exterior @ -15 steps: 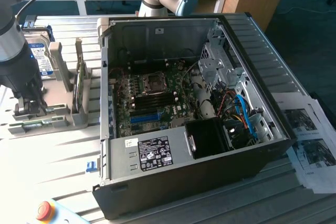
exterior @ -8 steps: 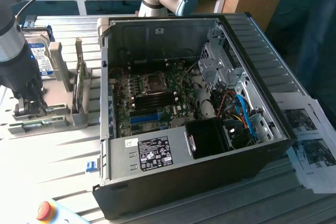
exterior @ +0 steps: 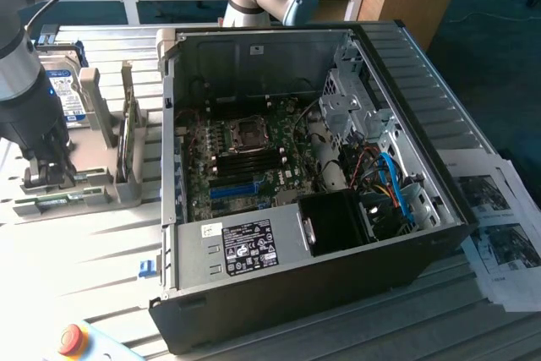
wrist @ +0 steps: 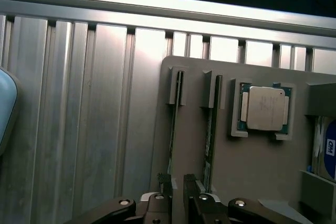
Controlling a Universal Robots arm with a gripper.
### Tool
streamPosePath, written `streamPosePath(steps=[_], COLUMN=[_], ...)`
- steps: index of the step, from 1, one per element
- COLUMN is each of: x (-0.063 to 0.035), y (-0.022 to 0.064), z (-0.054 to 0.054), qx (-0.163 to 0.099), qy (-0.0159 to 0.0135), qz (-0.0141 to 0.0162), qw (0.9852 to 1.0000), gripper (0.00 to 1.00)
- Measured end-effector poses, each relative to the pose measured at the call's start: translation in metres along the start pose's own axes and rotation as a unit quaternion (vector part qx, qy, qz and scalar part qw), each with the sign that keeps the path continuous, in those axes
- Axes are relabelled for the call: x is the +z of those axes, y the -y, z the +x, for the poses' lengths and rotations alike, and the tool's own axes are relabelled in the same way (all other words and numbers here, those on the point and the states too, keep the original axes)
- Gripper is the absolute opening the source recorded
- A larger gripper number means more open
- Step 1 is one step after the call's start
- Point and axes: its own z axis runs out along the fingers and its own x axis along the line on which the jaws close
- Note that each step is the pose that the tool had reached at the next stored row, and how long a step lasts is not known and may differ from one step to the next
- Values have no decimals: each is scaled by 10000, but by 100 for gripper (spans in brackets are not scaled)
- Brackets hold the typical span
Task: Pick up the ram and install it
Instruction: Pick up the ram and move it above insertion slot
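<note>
One ram [wrist: 174,129] stands edgewise in the gray holder [wrist: 257,171] beside a second stick [wrist: 209,129], at nine o'clock from the open computer case [exterior: 279,310]; the released end effector [wrist: 177,183] is just above one end of it.

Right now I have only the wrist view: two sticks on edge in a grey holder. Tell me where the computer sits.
Observer: The open computer case lies at the exterior view's right of the holder, with its motherboard facing up.
Operator: Give me the hand's place against it.
Observer: The hand is down at the ram in the holder, outside the case, at the exterior view's left.
Operator: Point out the memory slots.
Observer: The long black slots lie between the processor socket and a blue slot.
</note>
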Motion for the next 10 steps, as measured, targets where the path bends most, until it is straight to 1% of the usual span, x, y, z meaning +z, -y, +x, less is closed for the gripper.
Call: streamPosePath(steps=[10], x=[60], y=[1], z=[10], qx=[0], qy=[0], qz=[0], qw=[10000], gripper=[24])
